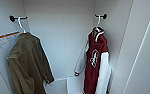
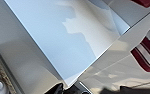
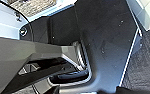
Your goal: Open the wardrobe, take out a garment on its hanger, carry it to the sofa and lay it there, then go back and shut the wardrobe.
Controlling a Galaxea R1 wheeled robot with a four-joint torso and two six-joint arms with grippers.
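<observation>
White wardrobe (image 1: 63, 32) interior, garment (image 1: 94, 62) hanging lengthwise downward, collar up, claw states unclear.

The maroon garment (image 1: 96, 62) runs off the head view's lower edge, its hem unseen, and its chest emblem is too blurred to read. Its hanger (image 1: 98, 21) is mostly buried in the collar. The olive-brown jacket (image 1: 26, 65) is cut off the same way. A label (image 1: 2, 41) on the wardrobe (image 1: 63, 32) wall is illegible and clipped.
</observation>
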